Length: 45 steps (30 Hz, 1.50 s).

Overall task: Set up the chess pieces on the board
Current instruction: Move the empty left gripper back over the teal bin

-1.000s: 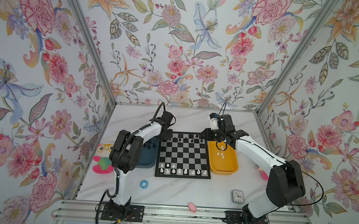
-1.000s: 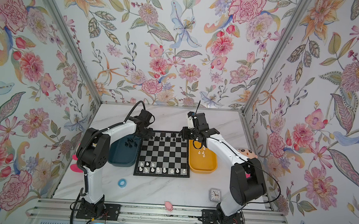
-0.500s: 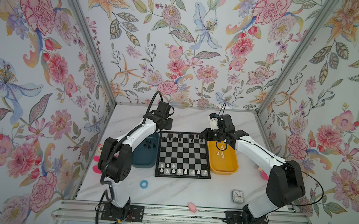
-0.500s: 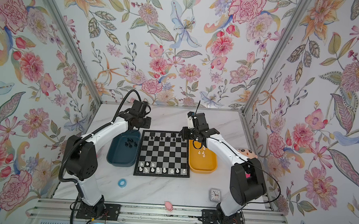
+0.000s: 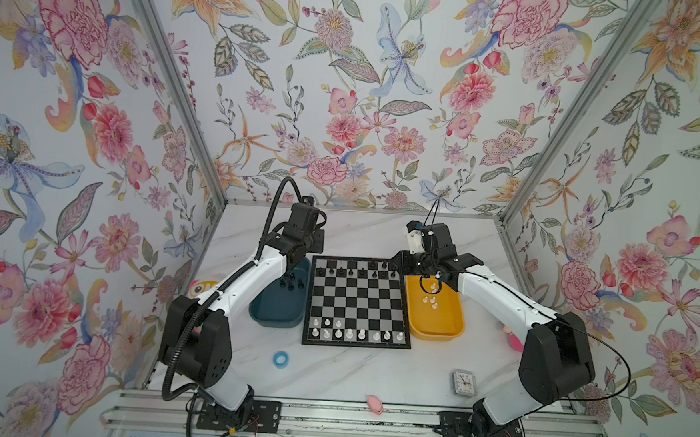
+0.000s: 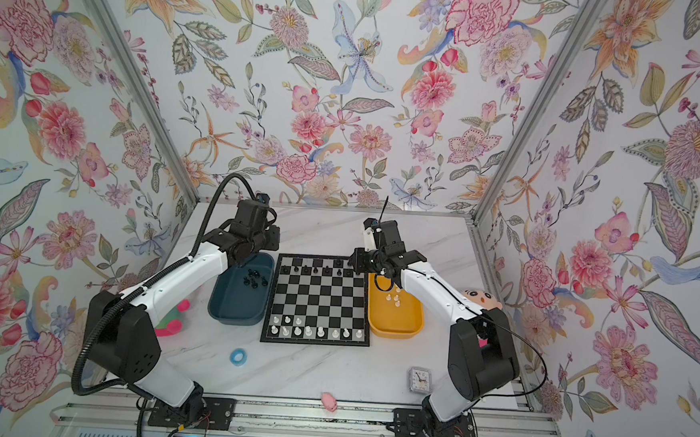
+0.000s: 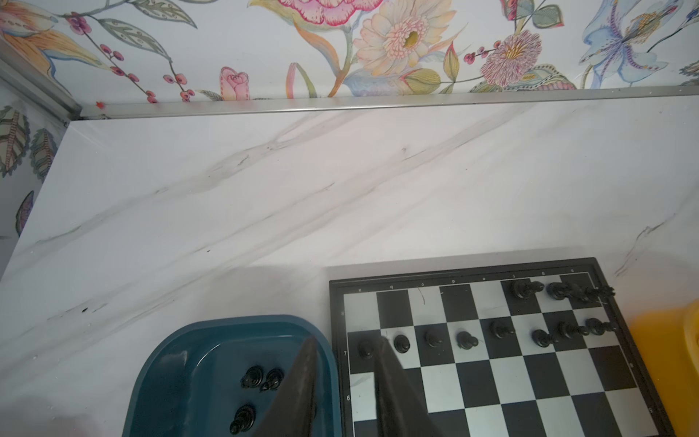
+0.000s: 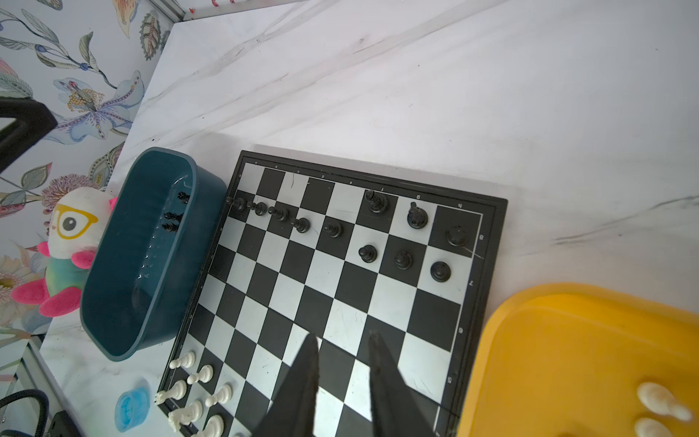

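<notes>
Both hands are hidden from you in both top views, tucked beneath their own wrist housings, so go by the wrist cameras. There the left hand [image 7: 346, 338] is released. Its dark tapered fingers are apart with nothing between them, and it hangs over the seam where the teal bin [image 7: 234, 322] meets the board [image 7: 491, 382]. How high it hangs you cannot tell. The right hand [image 8: 342, 335] is likewise released and empty, above the board's squares toward the yellow bin [image 8: 567, 340]. In a top view the right arm covers that bin's far end, and the left arm cuts off most of a plush toy [image 5: 204, 289].

Eleven black chess pieces [image 8: 333, 229] stand on the board's two far rows. White chess pieces [image 5: 349, 334] stand along its near edge, too small to tell by kind. Loose black pieces [image 7: 261, 378] lie in the teal bin and loose white pieces [image 5: 430, 301] in the yellow one.

Around them on the marbled white counter [image 5: 359, 237] you have a blue ring [image 5: 281, 359], a small square clock [image 5: 464, 382] and a pink lump [image 5: 375, 404]. The board is flat, glossy and black-bordered. Both bins are smooth plastic with rounded corners.
</notes>
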Tool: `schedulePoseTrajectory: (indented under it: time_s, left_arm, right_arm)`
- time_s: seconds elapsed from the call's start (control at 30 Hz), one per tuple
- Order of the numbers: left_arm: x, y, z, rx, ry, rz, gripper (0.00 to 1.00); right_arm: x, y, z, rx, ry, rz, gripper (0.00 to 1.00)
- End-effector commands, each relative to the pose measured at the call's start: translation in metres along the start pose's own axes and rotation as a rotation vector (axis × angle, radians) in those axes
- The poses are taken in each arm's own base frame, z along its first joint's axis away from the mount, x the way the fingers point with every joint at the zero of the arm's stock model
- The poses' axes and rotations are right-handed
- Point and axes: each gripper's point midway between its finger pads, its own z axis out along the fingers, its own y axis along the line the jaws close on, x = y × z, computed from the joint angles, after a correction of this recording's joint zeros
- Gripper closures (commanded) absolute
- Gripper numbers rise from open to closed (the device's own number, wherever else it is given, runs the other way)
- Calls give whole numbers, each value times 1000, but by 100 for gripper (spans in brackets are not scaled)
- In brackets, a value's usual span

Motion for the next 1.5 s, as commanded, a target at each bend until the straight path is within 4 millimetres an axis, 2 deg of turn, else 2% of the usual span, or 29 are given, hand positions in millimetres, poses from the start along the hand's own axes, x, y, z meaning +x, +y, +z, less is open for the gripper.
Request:
schedulePoseTrajectory:
  time_s: [0.0, 0.3, 0.5, 0.67, 1.03, 1.23, 1.47]
  left_arm:
    - [6, 26, -12, -76, -15, -39, 71]
    - [46, 55, -19, -137, 36, -82, 72]
    - [63, 66, -23, -165, 53, -95, 72]
    - [75, 73, -24, -179, 73, -100, 67]
    - [128, 81, -7, -188, 228, -106, 67]
    - [132, 73, 8, -147, 256, -102, 68]
    - [133, 68, 16, -126, 260, -102, 68]
  right_arm:
    - [-4, 4, -1, 8, -3, 3, 75]
    - [3, 2, 1, 21, 20, 5, 75]
    - [4, 2, 0, 28, 20, 1, 75]
    - [5, 2, 1, 31, 26, -2, 75]
    - [9, 7, 10, 22, 44, -8, 75]
    - [7, 12, 9, 12, 40, -15, 75]
    - [7, 10, 9, 21, 39, -14, 75]
